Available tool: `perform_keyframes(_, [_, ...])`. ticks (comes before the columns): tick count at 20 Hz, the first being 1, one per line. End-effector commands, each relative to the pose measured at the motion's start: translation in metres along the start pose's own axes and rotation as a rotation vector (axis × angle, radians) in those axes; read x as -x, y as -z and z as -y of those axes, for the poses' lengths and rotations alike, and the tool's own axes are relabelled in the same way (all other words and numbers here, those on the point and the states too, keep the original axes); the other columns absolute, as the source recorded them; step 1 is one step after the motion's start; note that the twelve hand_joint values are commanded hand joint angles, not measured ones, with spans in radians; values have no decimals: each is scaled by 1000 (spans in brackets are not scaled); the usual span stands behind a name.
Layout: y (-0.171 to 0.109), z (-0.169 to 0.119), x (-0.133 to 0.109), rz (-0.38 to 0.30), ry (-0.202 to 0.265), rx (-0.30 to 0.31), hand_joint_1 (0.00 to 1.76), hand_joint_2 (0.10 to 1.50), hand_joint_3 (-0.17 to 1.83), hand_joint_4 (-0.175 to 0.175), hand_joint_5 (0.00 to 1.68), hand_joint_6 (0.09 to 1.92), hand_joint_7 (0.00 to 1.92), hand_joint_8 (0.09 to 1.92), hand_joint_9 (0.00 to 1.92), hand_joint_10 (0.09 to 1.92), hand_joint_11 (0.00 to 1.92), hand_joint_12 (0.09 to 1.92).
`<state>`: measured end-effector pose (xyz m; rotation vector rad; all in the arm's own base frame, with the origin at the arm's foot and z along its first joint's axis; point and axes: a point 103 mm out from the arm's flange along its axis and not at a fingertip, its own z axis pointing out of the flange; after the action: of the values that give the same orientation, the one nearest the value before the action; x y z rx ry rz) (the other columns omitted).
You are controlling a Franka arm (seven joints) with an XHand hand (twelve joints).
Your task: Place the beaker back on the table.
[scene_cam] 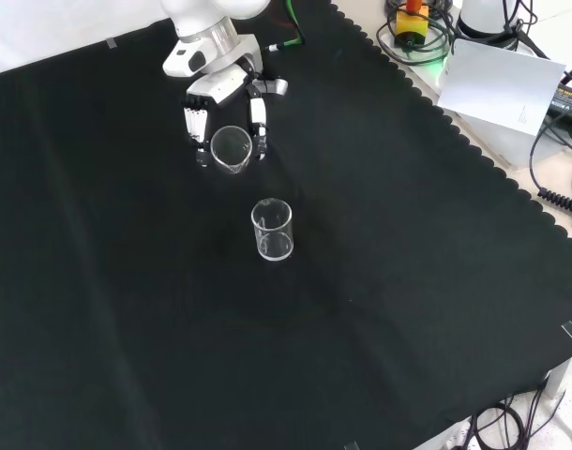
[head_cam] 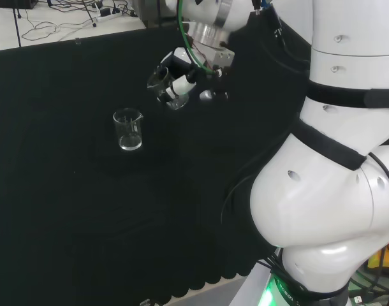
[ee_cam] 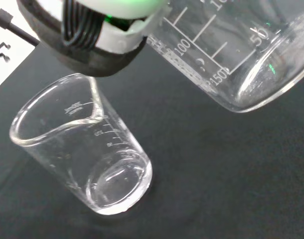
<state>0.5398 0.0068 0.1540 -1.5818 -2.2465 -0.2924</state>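
Looking over the arm in the head view, I see the hand [head_cam: 179,78] held above the cloth [head_cam: 67,210], well in from every edge and nearer the far edge than the near one. Its fingers are curled round a clear beaker [head_cam: 159,79], pinching it from both sides. The beaker is tilted, its mouth turned to the view's left and somewhat up, so its long axis leans well off the vertical. A second beaker [head_cam: 128,129] stands upright on the cloth just below and left of the hand, apart from it. From here I cannot judge how far the held beaker is off the cloth.

From the front view I get what the head view hides: the held beaker's open mouth [scene_cam: 230,148] faces the camera as a near circle, with a finger [scene_cam: 259,120] at either side of the rim. Its axis runs from the hand down toward the near edge of the cloth. The standing beaker [scene_cam: 272,230] sits nearer the camera, close to the held one but not touching, toward the middle of the cloth.

At the wrist I see detail neither other view gives: the held beaker [ee_cam: 231,50] crosses a corner of the picture at a slant, its printed scale lines plain on the wall. The standing beaker [ee_cam: 82,159] has a pouring spout on its rim and looks empty.
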Motion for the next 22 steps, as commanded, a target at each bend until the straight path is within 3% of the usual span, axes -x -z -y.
perform_keyframes(1, [-17, 6, 29, -67, -34, 61, 1291, 1050, -175, -30, 1266, 483, 1421, 395, 1386, 614, 1281, 734])
perform_keyframes(9, [-35, 4, 45, -109, -59, 72, 1297, 1038, -175, -34, 1305, 406, 1483, 267, 1407, 545, 1282, 737])
perform_keyframes(15, [-40, 6, 50, -173, -68, 145, 1300, 1031, -175, -39, 1335, 346, 1531, 165, 1430, 485, 1286, 738])
perform_keyframes(22, [-44, 5, 56, -213, -72, 170, 1301, 1029, -175, -39, 1341, 334, 1554, 113, 1440, 449, 1286, 739])
